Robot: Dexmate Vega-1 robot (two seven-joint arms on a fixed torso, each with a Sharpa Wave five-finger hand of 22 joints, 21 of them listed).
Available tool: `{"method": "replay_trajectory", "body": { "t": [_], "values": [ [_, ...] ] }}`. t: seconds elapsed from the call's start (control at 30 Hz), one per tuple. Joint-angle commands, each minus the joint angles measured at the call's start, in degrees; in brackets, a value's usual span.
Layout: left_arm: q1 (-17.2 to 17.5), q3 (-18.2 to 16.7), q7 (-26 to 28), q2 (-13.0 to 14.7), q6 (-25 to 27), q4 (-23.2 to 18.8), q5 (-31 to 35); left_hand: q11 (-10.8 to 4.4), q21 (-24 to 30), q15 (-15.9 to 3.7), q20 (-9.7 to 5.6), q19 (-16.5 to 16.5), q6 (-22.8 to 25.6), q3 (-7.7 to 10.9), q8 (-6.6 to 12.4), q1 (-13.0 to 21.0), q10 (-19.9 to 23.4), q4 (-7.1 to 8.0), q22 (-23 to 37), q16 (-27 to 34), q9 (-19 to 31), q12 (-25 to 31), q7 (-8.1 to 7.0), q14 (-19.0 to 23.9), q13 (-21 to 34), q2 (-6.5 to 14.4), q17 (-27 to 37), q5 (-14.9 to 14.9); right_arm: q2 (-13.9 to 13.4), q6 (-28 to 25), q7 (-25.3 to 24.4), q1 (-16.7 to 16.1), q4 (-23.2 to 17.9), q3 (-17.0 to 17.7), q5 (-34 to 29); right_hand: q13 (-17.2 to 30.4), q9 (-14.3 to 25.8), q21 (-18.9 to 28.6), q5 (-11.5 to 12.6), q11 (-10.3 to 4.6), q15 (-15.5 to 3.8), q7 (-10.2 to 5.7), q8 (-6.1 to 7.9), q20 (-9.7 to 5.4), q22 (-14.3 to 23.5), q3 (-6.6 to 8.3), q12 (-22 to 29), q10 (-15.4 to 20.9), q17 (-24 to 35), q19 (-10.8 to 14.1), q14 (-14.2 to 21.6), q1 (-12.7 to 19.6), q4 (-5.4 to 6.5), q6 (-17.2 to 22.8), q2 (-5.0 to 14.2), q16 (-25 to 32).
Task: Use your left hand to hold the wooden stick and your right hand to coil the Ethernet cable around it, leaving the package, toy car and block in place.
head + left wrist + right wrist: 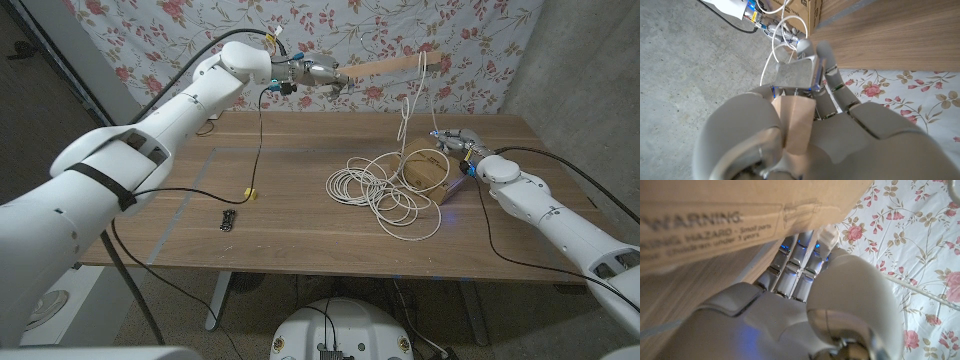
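In the head view there was one wooden stick (395, 66), one white Ethernet cable (385, 185), one cardboard package (426, 170), one small dark toy car (228, 220) and one small yellow block (252, 194). The left hand (318, 73) gripped the stick by one end, well above the table's (300, 140) far edge. The stick's long axis ran nearly level, across the view, its free end pointing toward the robot's right and slightly up. A strand of cable hung over the stick near its free end and dropped to a loose heap of loops on the table, just beside the package and partly against it. The right hand (458, 143) sat at the package's far side, near the table's right edge; whether it held the cable could not be told. The car and block lay well apart from the heap, on the left half, with bare wood around them and toward the near edge.

In the left wrist view the left hand (810, 120) was closed around the stick (796, 125), which ran lengthwise out between its fingers (837, 82), with cable (771, 60) beyond.

In the right wrist view the right hand (805, 305) lay against the package (715, 215), printed with a warning, fingers (790, 270) reaching under its edge; a cable strand (925, 287) crossed the flowered cloth (900, 225), and the grasp could not be told
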Motion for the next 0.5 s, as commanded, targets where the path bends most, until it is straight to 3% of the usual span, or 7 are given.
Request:
{"method": "replay_trajectory", "body": {
  "t": [0.03,0.2,0.5],
  "values": [
    [-1.48,0.89,-0.75,-1.55,0.0,3.89,0.48,-0.25,0.34,-0.34,-0.12,-0.05,-0.27,0.31,0.04,0.08,0.49,0.11,0.1,27.81,-0.01,0.44,0.06,0.2,0.08,0.43,14.91,0.02,-1.16,17.18,6.84,-8.92,-6.42,6.96,9.59,0.29,0.23,0.42,0.35,0.34,-5.38,4.73,0.42,-6.08,0.02,-0.21,0.23,-0.35,0.2,-0.31,0.39,0.37,0.36,6.21,0.42,-0.18],
    [-1.98,1.2,-1.05,-2.09,-0.14,4.92,0.64,-0.21,0.33,-0.29,-0.14,-0.05,-0.32,0.32,0.1,0.06,0.45,0.12,0.07,27.83,-0.12,0.42,0.2,0.26,0.08,0.45,14.9,0.01,-2.47,21.51,11.83,-9.54,-9.02,7.91,10.49,0.29,0.31,0.56,0.35,0.24,-5.4,4.67,0.45,-6.22,0.01,-0.3,0.27,-0.27,0.21,-0.38,0.4,0.44,0.41,6.22,0.46,-0.19],
    [-2.05,1.3,-0.6,-2.51,-0.49,5.07,0.83,-0.14,0.34,-0.52,-0.16,-0.02,-0.35,0.33,0.15,0.04,0.48,0.14,0.05,27.82,-0.35,0.44,0.22,0.23,0.08,0.5,14.9,-0.01,-5.33,23.28,19.4,-8.59,-13.35,8.06,11.3,0.32,0.47,0.8,0.36,0.14,-5.48,4.49,0.47,-6.31,-0.01,-0.38,0.35,-0.18,0.22,-0.5,0.44,0.63,0.45,6.13,0.62,-0.2]
  ]
}}
